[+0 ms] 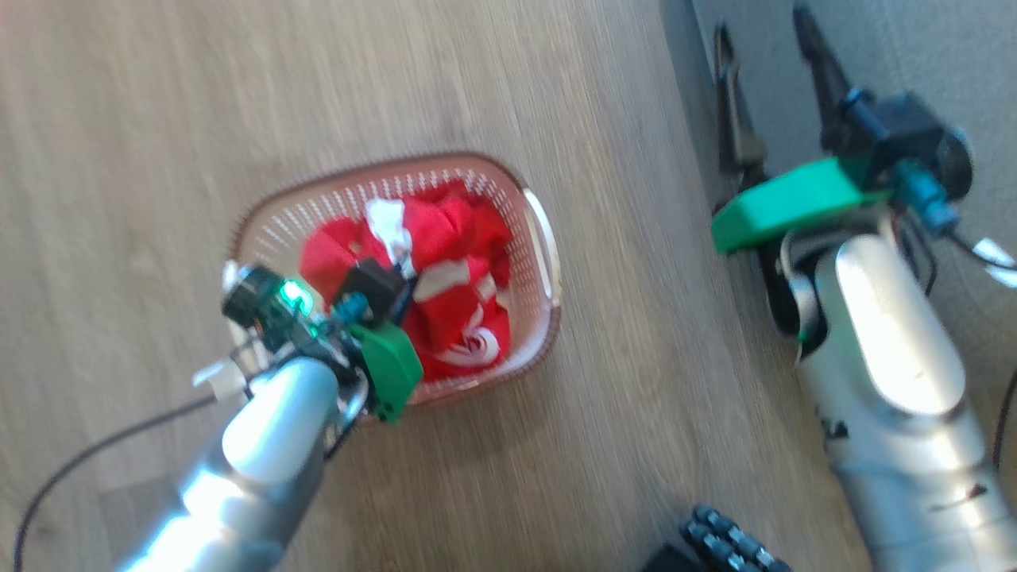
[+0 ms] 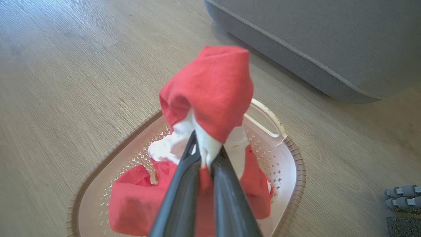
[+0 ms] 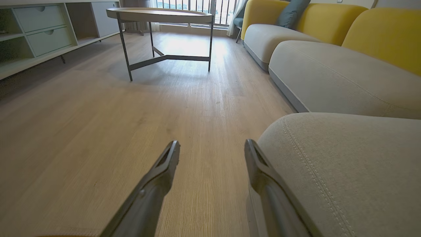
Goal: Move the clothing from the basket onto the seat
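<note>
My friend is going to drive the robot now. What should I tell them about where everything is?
The left gripper is shut on one red piece of the clothing, held up above the basket.
The right gripper is open and holds nothing, beside the seat.
The basket stands on the floor near the seat, with more clothing in it.
Done: one piece gripped.
Left: put it on the seat, then fetch the rest.
</note>
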You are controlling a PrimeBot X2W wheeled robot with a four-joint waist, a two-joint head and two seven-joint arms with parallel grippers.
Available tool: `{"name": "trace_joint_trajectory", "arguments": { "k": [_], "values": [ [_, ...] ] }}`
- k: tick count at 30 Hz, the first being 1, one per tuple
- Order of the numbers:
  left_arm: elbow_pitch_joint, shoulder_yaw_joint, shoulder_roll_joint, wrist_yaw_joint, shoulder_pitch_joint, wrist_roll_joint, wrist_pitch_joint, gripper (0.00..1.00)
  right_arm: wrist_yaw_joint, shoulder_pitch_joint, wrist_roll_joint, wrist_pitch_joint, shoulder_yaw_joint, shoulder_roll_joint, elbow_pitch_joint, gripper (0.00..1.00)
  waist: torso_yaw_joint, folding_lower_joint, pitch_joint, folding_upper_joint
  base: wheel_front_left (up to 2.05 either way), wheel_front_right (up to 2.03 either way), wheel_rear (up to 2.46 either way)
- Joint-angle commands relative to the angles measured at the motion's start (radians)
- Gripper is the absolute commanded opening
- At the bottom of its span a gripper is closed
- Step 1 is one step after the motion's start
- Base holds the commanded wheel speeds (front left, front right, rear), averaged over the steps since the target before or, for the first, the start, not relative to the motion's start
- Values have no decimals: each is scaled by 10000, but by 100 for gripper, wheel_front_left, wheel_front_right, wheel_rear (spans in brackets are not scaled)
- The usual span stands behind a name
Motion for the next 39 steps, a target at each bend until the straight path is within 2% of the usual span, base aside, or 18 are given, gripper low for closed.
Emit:
{"name": "trace_joint_trajectory", "arguments": {
  "k": [1,11,23,39],
  "values": [
    [-421,368,-45,-33,418,-44,-51,0,23,513,-73,-49,116,85,-94,100,508,0,-1164,-1,0,0,0],
    [-1232,765,-500,-113,1421,-75,-51,0,23,1713,105,-49,23,85,411,100,1149,0,-2924,-1,0,0,0],
    [-2379,823,-858,-214,1603,-139,-51,0,23,2740,148,-49,-124,32,884,100,1822,0,-4479,-1,0,0,0],
    [-4447,714,-936,-249,563,-533,-51,0,23,3154,336,-49,44,-87,1025,100,2148,0,-4984,-1,0,0,0]
  ]
}}
